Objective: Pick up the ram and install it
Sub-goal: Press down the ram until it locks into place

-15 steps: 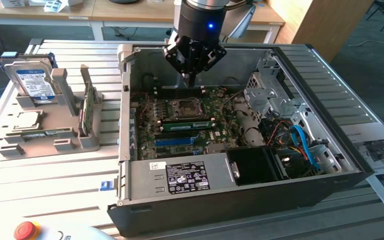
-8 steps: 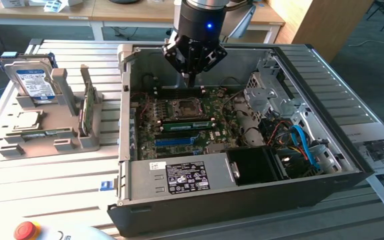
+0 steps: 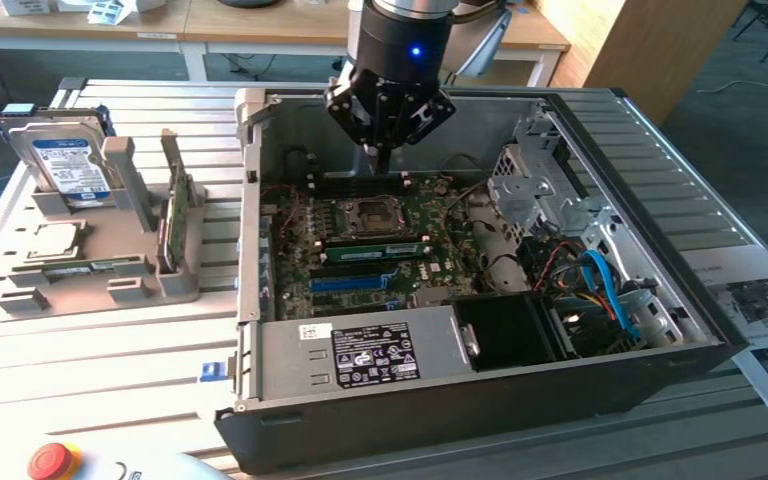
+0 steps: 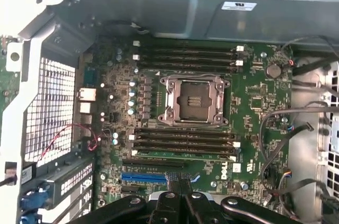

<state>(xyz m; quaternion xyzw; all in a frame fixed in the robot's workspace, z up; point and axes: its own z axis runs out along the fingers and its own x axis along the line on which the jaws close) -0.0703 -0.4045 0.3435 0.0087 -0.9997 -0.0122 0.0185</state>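
Note:
My gripper (image 3: pixel 381 166) hangs inside the open computer case (image 3: pixel 261 200), over the near memory slots in front of the processor socket (image 3: pixel 364 212). Its fingers are shut and I see nothing between them. In the wrist view the shut gripper (image 4: pixel 180 188) points down at the motherboard (image 4: pixel 254 102), with the socket (image 4: pixel 193 99) and the dark memory slots (image 4: pixel 183 142) beyond it. In the exterior view a narrow green ram (image 3: pixel 377 249) stands on edge in a slot on the near side of the socket, apart from the gripper.
A grey holder (image 3: pixel 157 285) at the exterior view's left carries a hard drive (image 3: pixel 64 160), a processor (image 3: pixel 44 240), an upright green card (image 3: pixel 171 215) and a thin greenish strip (image 3: pixel 91 268). Cables (image 3: pixel 598 280), a drive cage (image 3: pixel 544 190) and the power supply (image 3: pixel 371 355) crowd the case.

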